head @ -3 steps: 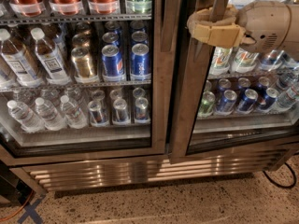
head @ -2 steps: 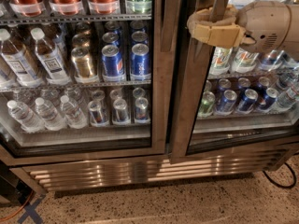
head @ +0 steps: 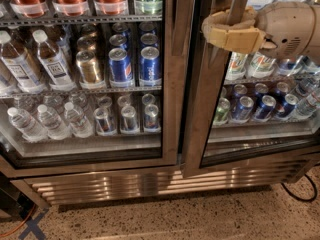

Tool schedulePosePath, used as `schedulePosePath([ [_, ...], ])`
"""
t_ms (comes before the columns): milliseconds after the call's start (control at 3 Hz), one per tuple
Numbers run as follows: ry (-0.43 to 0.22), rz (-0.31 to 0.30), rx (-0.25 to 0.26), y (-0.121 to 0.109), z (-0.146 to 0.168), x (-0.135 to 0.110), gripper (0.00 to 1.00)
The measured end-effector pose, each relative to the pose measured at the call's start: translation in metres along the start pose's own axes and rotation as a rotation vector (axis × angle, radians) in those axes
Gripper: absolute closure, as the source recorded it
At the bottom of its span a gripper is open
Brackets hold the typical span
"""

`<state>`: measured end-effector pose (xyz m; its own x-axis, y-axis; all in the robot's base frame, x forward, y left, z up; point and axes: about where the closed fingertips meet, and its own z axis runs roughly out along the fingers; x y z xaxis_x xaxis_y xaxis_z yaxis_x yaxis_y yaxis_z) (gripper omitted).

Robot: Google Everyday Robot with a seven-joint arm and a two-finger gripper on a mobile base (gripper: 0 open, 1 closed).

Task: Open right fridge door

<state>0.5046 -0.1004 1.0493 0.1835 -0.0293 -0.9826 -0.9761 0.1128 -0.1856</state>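
Observation:
The right fridge door (head: 198, 115) is a glass pane in a brushed steel frame, and it stands slightly ajar, its left edge slanting out from the fridge. My gripper (head: 214, 29), with tan fingers (head: 235, 38), sits at the door's upper left. It is hooked around the vertical handle bar (head: 239, 3) there. The beige arm (head: 290, 29) reaches in from the right. Cans and bottles show through the glass behind it.
The left door (head: 170, 84) is closed, with water bottles, gold cans and blue cans behind its glass. A steel vent grille (head: 125, 184) runs below. A black cable (head: 300, 195) lies on the speckled floor at right, and an orange cord (head: 20, 225) at bottom left.
The right door's left edge still slants out from the fridge and has barely moved. The gripper has kept its place on the handle.

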Motion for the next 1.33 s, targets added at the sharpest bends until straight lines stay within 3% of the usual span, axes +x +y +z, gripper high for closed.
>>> schedulePosePath([
  [1333, 0.017, 0.017, 0.049, 0.021, -0.01, -0.007, 1.0],
])
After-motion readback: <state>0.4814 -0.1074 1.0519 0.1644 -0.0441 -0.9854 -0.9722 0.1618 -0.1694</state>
